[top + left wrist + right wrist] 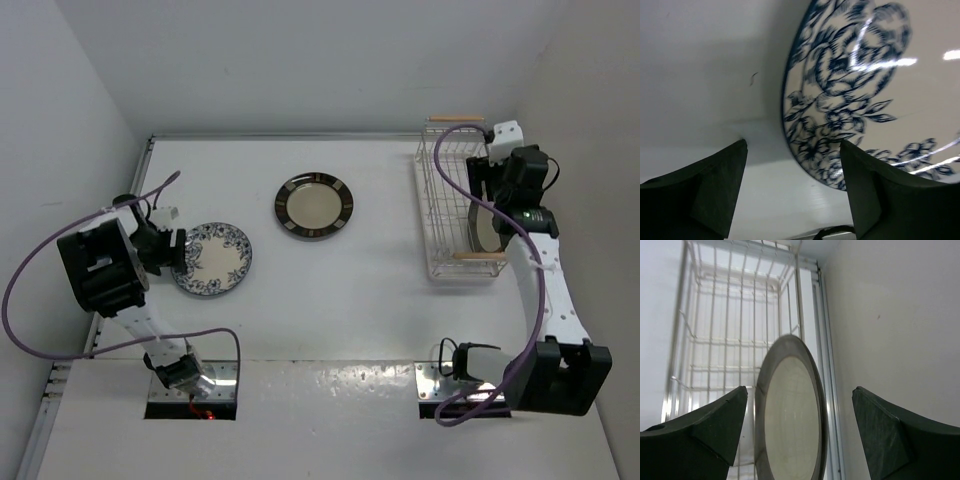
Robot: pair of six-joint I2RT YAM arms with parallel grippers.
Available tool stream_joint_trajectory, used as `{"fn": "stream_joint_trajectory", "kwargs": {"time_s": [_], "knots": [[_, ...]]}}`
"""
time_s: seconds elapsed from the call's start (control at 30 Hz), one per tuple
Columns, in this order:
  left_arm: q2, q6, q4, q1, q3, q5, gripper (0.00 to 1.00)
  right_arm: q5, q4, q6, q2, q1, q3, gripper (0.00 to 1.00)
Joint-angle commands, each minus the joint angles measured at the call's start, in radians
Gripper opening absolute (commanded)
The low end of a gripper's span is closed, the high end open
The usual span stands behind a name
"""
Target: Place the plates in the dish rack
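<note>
The blue floral plate lies flat on the table, directly in front of the left claw. In the left wrist view its near rim sits just ahead of the fingers, more toward one finger than the other, so it is not centred in the opening. The left claw is wide open and holds nothing; whether a finger already touches the rim cannot be told. A round plate has no long axis, so probably only the centring and the low rim matter for the grasp. This arm is clearly the nearer one.

The plate with the plain dark rim stands on its edge inside the dish rack, between the fingers of the right claw, with a gap on each side. The right claw is open and grips nothing. No other plate is visible in the rack.

The plate with the light-marked rim lies flat between the two claws, well apart from both. Two plates are not yet loaded.
</note>
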Motion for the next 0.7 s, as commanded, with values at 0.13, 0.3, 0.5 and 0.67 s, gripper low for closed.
{"fn": "stream_joint_trajectory", "kwargs": {"time_s": [0.13, 0.3, 0.5, 0.67], "knots": [[0.17, 0.087, -0.1, 0.0, 0.075, 0.31, 0.54, 0.008, -0.016, 0.021, -0.117, 0.085, 0.047, 0.85], [0.24, 0.12, -0.148, -0.02, 0.11, 0.368, 0.05, 0.029, -0.031, 0.036, -0.185, 0.146, 0.024, 0.85], [0.15, 0.18, -0.191, -0.102, 0.129, 0.423, 0.0, -0.249, -0.1, 0.228, -0.223, 0.246, 0.003, 0.83], [-0.075, 0.316, -0.268, -0.249, 0.139, 0.473, 0.0, -0.475, 0.088, 0.475, -0.164, 0.486, -0.162, 0.82]]}}
